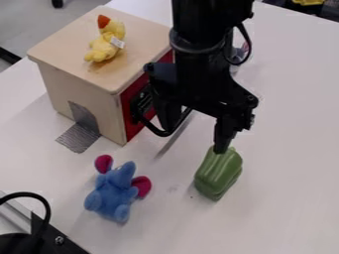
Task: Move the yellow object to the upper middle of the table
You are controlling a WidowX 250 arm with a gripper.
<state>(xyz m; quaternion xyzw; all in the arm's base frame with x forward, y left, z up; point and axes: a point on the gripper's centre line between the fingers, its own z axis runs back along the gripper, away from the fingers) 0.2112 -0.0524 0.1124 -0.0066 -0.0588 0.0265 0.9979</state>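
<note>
Labels: a white tag (117,42) is attached to the yellow plush toy (100,49); its print is too small to make out. The red side of the wooden box (69,34) bears a dark panel (143,101) with pale markings, partly hidden by the arm and likewise unreadable.

Position of subject item: the yellow plush toy, with an orange beak, lies on the flat top of the wooden box, its beak toward the box's far corner. The box stands near the upper left edge of the white table (288,129). The toy is up and to the left of the gripper (196,141), well apart from it and at the opposite side of the red face.

Gripper condition: fingers spread, with a gap between them. One finger hangs beside the red face; the other points down at the upper end of a green ridged object (218,173). Whether that fingertip touches it cannot be told.

Arm (205,30): enters at the top edge and hangs nearly upright, right of the box, gripper downward. A black cable loops on either side.

Other items: a blue plush toy (114,191) with pink ears lies toward the table's lower left, left of the green ridged object. A grey textured flap (81,135) extends from the box's lower side onto the table.
</note>
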